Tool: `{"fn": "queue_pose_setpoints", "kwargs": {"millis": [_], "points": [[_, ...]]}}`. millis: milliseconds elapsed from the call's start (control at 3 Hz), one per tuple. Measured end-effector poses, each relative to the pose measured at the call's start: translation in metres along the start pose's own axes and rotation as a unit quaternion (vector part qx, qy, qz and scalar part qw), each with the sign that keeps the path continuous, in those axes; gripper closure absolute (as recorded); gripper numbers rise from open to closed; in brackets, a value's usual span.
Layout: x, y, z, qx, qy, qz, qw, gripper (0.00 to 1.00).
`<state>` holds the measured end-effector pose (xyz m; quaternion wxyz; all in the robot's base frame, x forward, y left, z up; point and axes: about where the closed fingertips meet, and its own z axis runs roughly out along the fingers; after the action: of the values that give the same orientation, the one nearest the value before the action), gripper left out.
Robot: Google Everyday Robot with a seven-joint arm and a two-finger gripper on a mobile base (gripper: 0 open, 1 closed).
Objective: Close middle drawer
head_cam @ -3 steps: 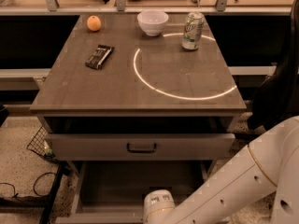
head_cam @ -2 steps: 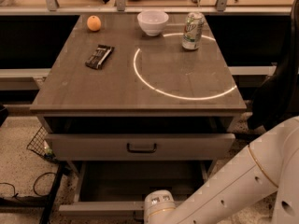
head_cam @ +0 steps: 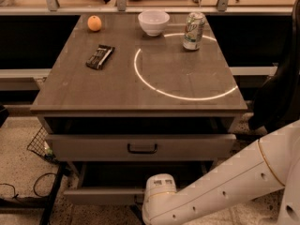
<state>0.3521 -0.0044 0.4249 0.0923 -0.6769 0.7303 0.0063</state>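
Middle drawer [head_cam: 101, 196] pulled out low under the bench [head_cam: 140, 95], beneath the handled top drawer [head_cam: 140, 146]

White arm's end effector [head_cam: 143, 211] sits just before its front; whether spread or pressed together, I cannot tell; orange [head_cam: 94, 23], bowl [head_cam: 153, 22], can [head_cam: 193, 30] and dark packet [head_cam: 100, 56] lie on top.

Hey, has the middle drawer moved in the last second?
Yes. The middle drawer front has slid inward, nearer the handled top drawer above. The arm's white wrist sits at it; the claw is hidden behind that wrist.

White arm [head_cam: 225, 186], gold ring [head_cam: 265, 162], dark screws [head_cam: 221, 193]; pincer hidden below wrist [head_cam: 159, 193].
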Motion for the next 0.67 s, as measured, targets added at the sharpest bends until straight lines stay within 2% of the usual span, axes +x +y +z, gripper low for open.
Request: {"fn": "queue_pose_setpoints", "kwargs": {"millis": [333, 667], "points": [[-0.012, -0.048, -0.011, 0.036, -0.019, 0.014, 0.9991, 1.0], [-0.026, -0.085, -0.013, 0.057, -0.026, 0.022, 0.9978, 1.0]]}}
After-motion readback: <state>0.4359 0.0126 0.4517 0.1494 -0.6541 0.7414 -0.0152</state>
